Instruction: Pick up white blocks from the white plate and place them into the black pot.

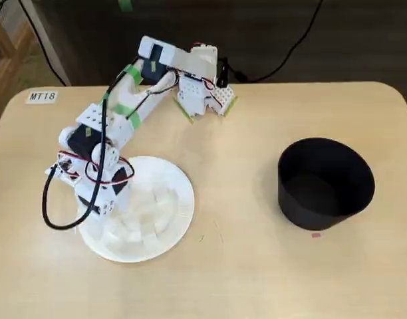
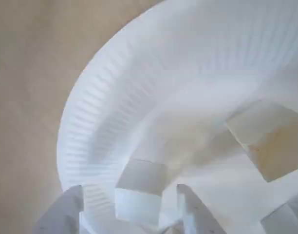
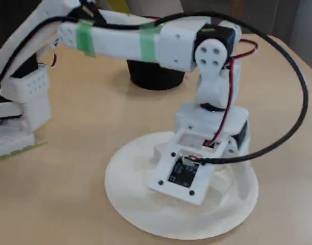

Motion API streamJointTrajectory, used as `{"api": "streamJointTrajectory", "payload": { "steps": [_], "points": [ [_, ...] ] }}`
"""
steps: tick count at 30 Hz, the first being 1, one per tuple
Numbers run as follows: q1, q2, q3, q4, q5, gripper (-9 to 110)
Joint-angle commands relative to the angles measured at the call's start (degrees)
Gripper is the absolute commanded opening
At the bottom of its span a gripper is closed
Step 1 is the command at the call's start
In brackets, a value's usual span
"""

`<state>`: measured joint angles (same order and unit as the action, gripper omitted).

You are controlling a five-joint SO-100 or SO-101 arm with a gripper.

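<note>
Arm (image 1: 117,119) folded low, jaws parted, pointing down.

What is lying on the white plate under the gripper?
Several white blocks lie on the plate. The wrist view shows one block between the open gripper fingers. The arm hides part of the plate.

a pale wooden table (image 1: 257,266) carries the white plate (image 1: 183,199), the black pot (image 1: 326,183) and the arm's base (image 1: 203,100).
</note>
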<state>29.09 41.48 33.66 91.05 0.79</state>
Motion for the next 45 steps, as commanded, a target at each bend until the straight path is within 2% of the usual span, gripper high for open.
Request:
{"api": "streamJointTrajectory", "payload": {
  "steps": [1, 4, 12, 15, 18, 20, 24, 28, 33, 39, 42, 45],
  "points": [
    [0.0, -1.4, -5.2, 0.6, 1.8, 13],
    [-0.4, -4.2, -8.5, 0.6, 2.8, -2],
    [-1.1, -7.0, -15.4, 0.8, 2.4, -2],
    [-1.4, -7.2, -26.6, 1.9, 2.0, -2],
    [-2.2, -9.8, -46.8, 2.7, 3.0, -2],
    [-3.3, -6.8, -49.7, 1.4, 3.1, -2],
    [-8.0, 3.4, -48.6, 4.6, -3.4, -2],
    [-16.3, 28.4, -17.4, 4.4, -8.2, -2],
    [-33.2, 51.8, 13.4, 4.4, -6.2, -2],
    [-56.1, 59.0, 26.5, 3.3, -1.2, -2],
    [-64.4, 61.3, 33.9, -5.7, -0.5, -2],
    [-68.1, 66.6, 48.2, -17.5, 2.5, -2]
  ]
}}
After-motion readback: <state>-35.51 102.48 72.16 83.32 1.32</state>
